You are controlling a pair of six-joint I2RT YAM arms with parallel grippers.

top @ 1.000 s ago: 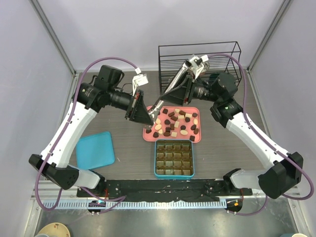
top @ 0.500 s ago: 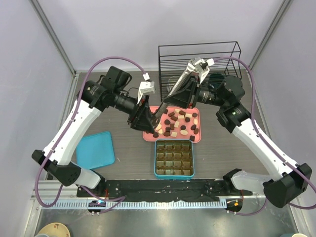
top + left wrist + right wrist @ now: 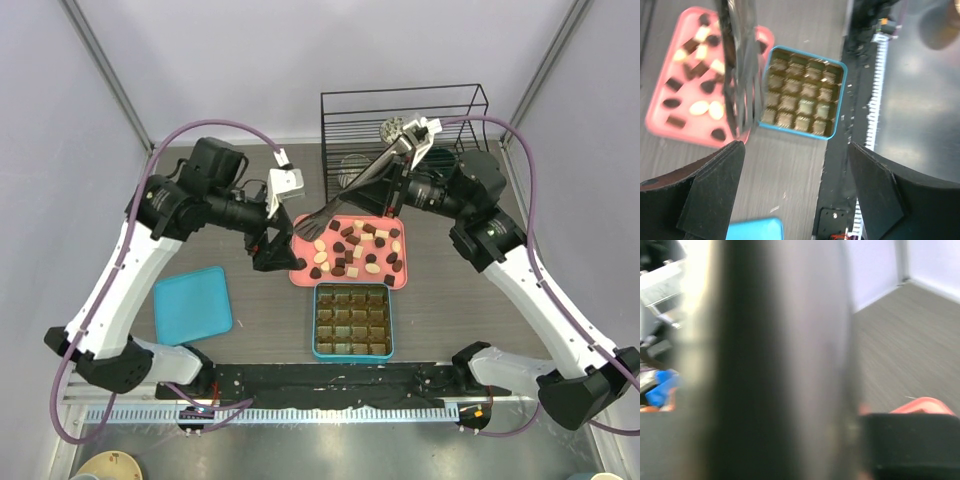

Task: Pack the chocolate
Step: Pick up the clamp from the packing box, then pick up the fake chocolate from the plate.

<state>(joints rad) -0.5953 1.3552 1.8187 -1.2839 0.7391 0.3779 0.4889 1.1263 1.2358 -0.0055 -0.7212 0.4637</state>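
Grey table [image 3: 255, 320]: black wire rack [image 3: 400, 91] at the far side. Teal lid [image 3: 192, 303] lies flat near the left, well apart from the rest.

Pink tray [image 3: 300, 275] sits mid-table. Teal box [image 3: 353, 356] with brown compartments is just in front of it, edges about touching.

Left gripper [image 3: 796, 150]: jaws wide apart, holding nothing, hovering beside the tray's left edge.

Right gripper [image 3: 355, 192]: closed on a long dark tool [image 3: 318, 213]. The tool slants down-left, its tip above the tray's far-left corner. It is near the left gripper but not between its fingers. Right wrist view is blurred, mostly blocked by the tool.

Chocolate [image 3: 348, 232]: all pieces visible are scattered on the pink tray, dark, brown and cream mixed.
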